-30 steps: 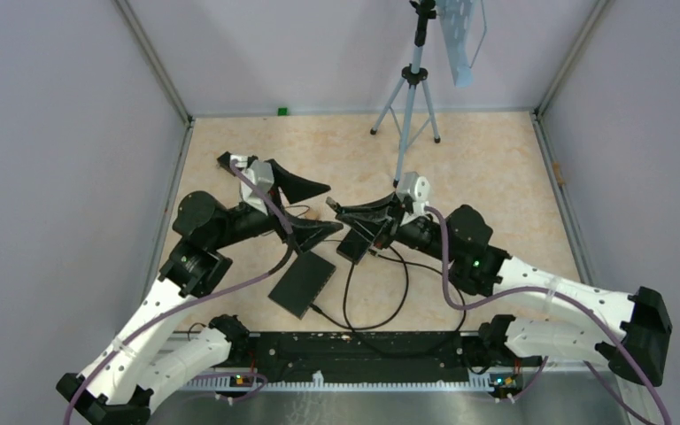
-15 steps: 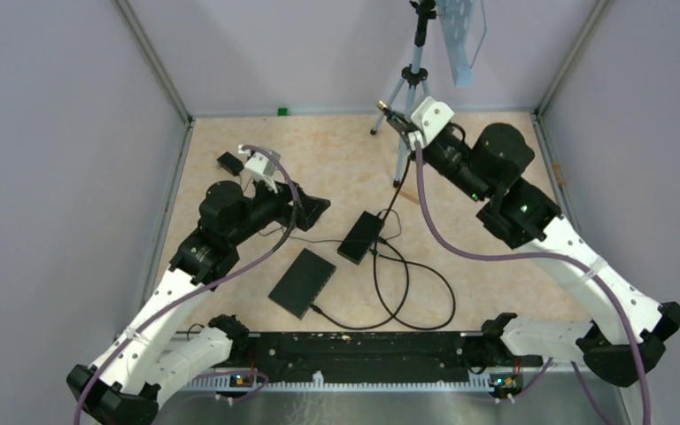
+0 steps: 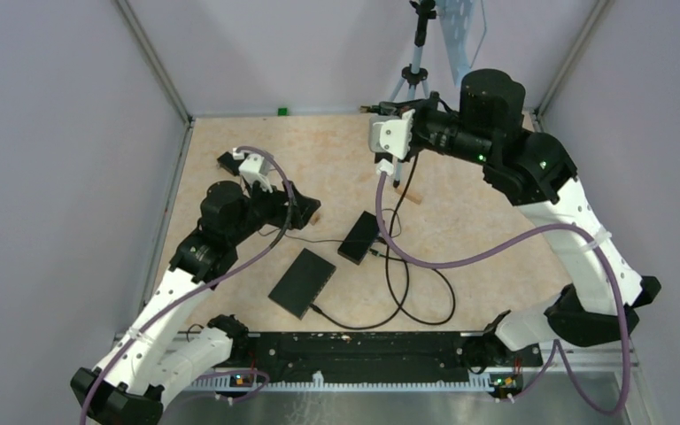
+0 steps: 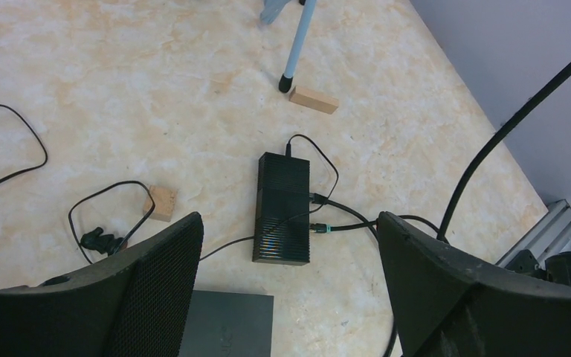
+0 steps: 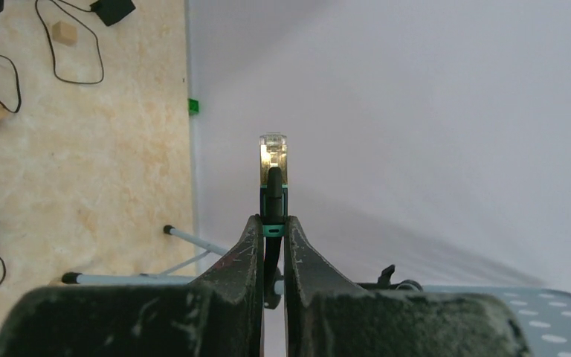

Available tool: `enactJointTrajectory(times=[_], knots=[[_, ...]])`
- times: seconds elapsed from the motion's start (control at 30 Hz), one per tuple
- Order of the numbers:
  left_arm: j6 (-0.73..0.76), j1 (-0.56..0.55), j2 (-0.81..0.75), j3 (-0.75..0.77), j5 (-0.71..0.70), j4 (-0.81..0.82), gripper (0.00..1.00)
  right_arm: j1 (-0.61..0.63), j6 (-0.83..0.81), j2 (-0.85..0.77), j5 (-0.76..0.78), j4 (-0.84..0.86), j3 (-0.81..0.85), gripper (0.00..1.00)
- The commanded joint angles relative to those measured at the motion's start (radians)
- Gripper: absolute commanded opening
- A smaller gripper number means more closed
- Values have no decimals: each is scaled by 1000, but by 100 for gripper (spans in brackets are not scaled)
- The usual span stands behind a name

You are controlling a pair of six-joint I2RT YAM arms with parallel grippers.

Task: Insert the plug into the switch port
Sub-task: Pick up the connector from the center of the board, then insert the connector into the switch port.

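Up high by the back wall, pinching the clear plug (image 5: pixel 273 152) in the right gripper (image 5: pixel 271 223). Squeezing shut on the green boot just under the plug, with the plug's tip sticking out past the fingertips. Pointing it at the bare grey wall, well above the tabletop (image 3: pixel 487 212) and well apart from the small black switch (image 3: pixel 360 237). Letting the black cable (image 4: pixel 505 132) hang down from the plug to the tabletop, curling in a big loop near the front, beside the switch.

Over on the left side, hovering the left gripper (image 4: pixel 288 217) above the tabletop. Spreading its two black fingers (image 4: pixel 156 290) wide apart and holding nothing. Looking down between them at the switch, lying flat near the middle of the tabletop. Showing two thin cables already plugged into one long side of the switch, one with a green end. Seeing also a bigger flat black box (image 3: pixel 302 282) just beside the switch, toward the front. Seeing a little wooden block (image 4: pixel 314 99) farther back, right by a foot of the tripod (image 3: pixel 410 84). Seeing another wooden block (image 4: pixel 162 202) near the left finger.
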Motion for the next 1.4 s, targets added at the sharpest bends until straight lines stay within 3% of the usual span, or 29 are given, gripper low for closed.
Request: enactJointTrajectory(times=[0.0,0.1,0.3,0.43,0.7,0.9,1.03,1.2,1.37], knots=[[-4,20,15,-12,21,11,90,8,-104,68,-123,-189,200,0],[-13,30,23,-27,33,13,90,65,-61,102,-218,-272,199,0],[-15,49,29,-49,47,8,90,275,60,217,-229,-270,0,0],[-2,74,27,-53,47,-13,89,365,96,298,-336,-310,-64,0],[11,104,38,-89,100,15,89,478,287,181,-511,-195,-459,0],[42,106,109,-69,180,48,88,465,694,20,-362,175,-880,0],[41,106,126,-69,205,67,87,354,862,50,-339,345,-1057,0],[40,105,117,-84,206,59,87,218,1020,167,-144,497,-1104,0],[43,106,90,-101,186,43,87,133,1079,269,-59,553,-1052,0]])
